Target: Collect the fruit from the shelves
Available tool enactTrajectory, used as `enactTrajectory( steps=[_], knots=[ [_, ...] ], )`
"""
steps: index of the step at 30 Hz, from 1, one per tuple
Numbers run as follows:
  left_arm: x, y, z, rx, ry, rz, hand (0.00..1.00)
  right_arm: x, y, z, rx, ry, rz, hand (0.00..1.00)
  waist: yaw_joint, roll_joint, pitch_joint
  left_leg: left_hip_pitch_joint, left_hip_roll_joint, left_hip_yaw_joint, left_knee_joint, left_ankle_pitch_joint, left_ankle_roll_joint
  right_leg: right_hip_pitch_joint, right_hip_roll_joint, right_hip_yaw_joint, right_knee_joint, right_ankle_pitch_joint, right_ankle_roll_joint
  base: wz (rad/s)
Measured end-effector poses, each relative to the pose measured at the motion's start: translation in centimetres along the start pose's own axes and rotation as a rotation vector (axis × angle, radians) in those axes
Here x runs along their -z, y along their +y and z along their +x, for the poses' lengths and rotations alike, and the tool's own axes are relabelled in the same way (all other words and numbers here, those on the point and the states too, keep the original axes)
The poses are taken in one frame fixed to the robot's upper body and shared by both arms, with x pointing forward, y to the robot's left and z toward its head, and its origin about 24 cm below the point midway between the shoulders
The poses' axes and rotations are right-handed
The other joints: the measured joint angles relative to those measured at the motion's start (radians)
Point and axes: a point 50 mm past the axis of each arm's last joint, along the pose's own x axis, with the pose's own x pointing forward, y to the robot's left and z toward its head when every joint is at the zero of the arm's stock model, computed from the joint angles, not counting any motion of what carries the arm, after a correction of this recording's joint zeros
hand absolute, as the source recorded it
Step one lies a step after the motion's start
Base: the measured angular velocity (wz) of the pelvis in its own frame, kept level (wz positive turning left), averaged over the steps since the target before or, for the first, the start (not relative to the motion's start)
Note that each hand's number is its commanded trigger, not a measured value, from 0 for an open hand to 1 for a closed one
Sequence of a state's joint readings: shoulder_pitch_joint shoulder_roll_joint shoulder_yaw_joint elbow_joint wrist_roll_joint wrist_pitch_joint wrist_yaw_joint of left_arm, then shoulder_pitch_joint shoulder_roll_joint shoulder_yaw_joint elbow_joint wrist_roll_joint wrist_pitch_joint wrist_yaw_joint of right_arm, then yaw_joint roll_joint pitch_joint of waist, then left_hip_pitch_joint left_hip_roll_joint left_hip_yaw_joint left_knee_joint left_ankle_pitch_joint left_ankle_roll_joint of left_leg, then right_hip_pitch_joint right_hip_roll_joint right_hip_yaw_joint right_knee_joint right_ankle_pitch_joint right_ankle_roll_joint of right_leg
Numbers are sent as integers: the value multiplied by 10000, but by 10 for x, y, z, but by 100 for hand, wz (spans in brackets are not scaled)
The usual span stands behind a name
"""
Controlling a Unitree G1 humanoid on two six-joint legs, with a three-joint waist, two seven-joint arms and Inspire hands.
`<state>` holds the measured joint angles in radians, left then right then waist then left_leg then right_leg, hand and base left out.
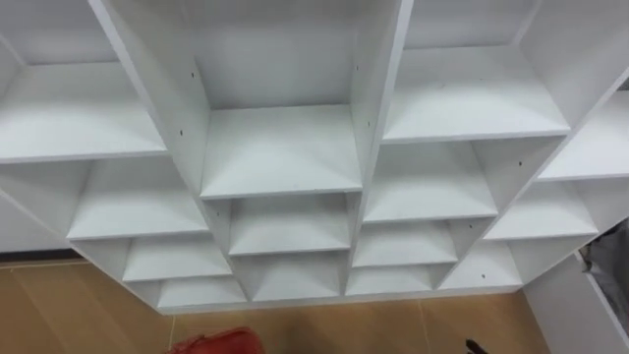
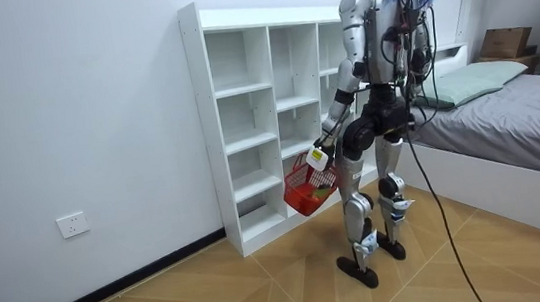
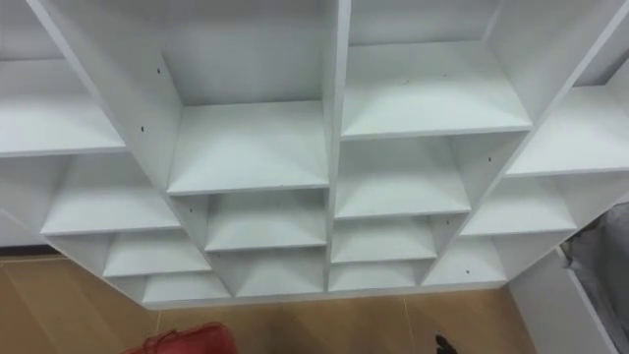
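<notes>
Basket [image 2: 304,190], red, hangs under my left hand [image 2: 319,156], clenched round its handle, white shelves [image 2: 247,123] just beyond; right hand [image 1: 475,346] I can't tell.

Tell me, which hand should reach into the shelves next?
Right, probably. The left hand hangs by its side carrying the red basket, so it is busy. I see no fruit on the white shelves yet.
</notes>
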<state>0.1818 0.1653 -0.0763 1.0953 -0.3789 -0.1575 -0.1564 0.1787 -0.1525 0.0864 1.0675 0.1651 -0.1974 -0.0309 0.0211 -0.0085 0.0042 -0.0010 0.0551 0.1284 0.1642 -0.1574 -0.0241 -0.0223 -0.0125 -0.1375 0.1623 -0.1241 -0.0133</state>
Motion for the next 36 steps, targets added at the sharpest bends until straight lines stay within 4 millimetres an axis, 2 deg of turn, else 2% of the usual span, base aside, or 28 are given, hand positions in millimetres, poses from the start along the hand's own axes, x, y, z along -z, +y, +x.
enactTrajectory(
  steps=[7, 11, 12, 24, 36],
  knots=[
    [4, 3, -1, -157, 177, -209, 100, 20, -4, -4, 313, 975, 1005, 0, -11, 68, 27, 270, 6, 39, -29, -86, -14, 247, 25, 115, -120, -47, 33, -2],
    [6, 4, -2, -192, 193, -441, 100, 29, -5, -6, 277, 1452, 1413, 0, -13, 24, -28, 328, 2, 71, -37, -113, -11, 276, 28, 97, -93, -43, 29, -3],
    [7, 4, -2, -181, 223, -452, 100, 31, -5, -6, 280, 1595, 1510, 0, -21, 25, -15, 382, 1, 78, -37, -114, -11, 260, 27, 97, -102, -43, 29, 0],
    [13, 2, -2, -93, 675, -576, 100, 39, -5, -7, -33, 2366, 2526, 0, -180, -20, 3, 607, 0, 51, -36, -189, -19, 436, 23, 93, -101, -156, 39, 0],
    [14, 3, -3, -107, 825, -666, 100, 40, -5, -7, -60, 2665, 2722, 0, -159, 31, -36, 666, 2, -22, 14, -254, -27, 564, 17, -18, -124, -202, 42, 2]
  ],
)
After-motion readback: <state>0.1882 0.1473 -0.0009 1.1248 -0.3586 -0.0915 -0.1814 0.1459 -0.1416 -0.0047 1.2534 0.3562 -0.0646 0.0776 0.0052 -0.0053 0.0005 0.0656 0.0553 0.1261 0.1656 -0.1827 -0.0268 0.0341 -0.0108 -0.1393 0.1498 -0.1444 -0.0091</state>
